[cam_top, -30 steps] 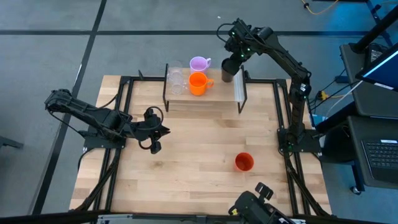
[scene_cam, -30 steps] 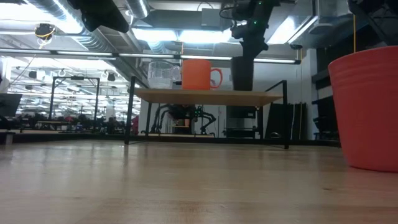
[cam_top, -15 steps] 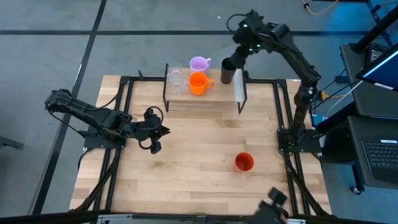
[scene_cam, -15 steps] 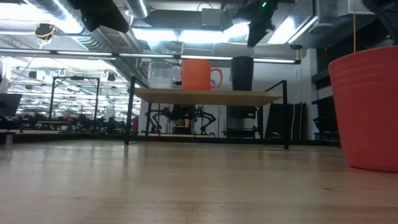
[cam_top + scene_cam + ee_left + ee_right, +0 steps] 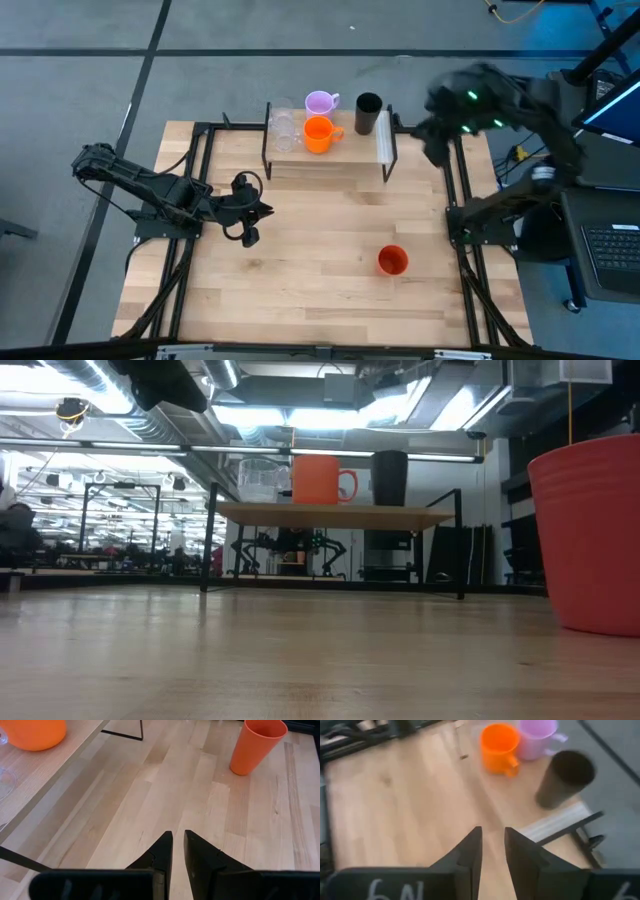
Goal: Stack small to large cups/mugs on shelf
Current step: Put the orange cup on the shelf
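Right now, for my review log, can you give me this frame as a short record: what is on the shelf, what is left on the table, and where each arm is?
on shelf: clear glasses, lilac mug, orange handled mug, black cup; all standing on the shelf
on tabletop: orange-red cup, upright, alone
left gripper: over the table, holding nothing, jaws almost together
right gripper: off the shelf's white-strip end, empty, jaws slightly apart
remaining: orange-red cup not yet on shelf
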`<action>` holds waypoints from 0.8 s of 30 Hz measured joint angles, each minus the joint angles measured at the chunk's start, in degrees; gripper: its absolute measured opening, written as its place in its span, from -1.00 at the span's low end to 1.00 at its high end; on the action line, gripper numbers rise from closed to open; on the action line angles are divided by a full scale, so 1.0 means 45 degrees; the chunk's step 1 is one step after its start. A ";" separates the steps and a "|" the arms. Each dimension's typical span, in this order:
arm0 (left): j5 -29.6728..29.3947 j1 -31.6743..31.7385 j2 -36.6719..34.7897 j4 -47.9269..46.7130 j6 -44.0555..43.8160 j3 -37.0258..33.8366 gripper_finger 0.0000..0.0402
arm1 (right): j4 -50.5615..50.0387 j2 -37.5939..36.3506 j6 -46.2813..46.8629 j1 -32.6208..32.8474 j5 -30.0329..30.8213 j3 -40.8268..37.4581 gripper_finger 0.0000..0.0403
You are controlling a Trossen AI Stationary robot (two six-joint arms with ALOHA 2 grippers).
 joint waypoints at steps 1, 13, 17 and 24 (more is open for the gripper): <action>-0.0005 0.0000 0.0002 0.0000 0.0000 0.0000 -0.79 | -0.0028 -0.0427 0.0306 0.0357 0.0000 -0.0356 -0.58; -0.0005 0.0000 0.0002 0.0000 -0.0010 0.0000 -0.79 | 0.0666 -0.4255 0.3167 0.1946 0.0039 -0.6280 -0.58; -0.0005 0.0000 0.0000 0.0000 0.0000 0.0000 -0.80 | 0.1800 -0.4648 0.3899 0.2268 -0.0693 -0.8311 -0.58; -0.0005 0.0000 0.0003 0.0000 0.0004 0.0000 -0.80 | 0.3195 -0.4494 0.4160 0.2619 -0.2725 -1.1165 -0.58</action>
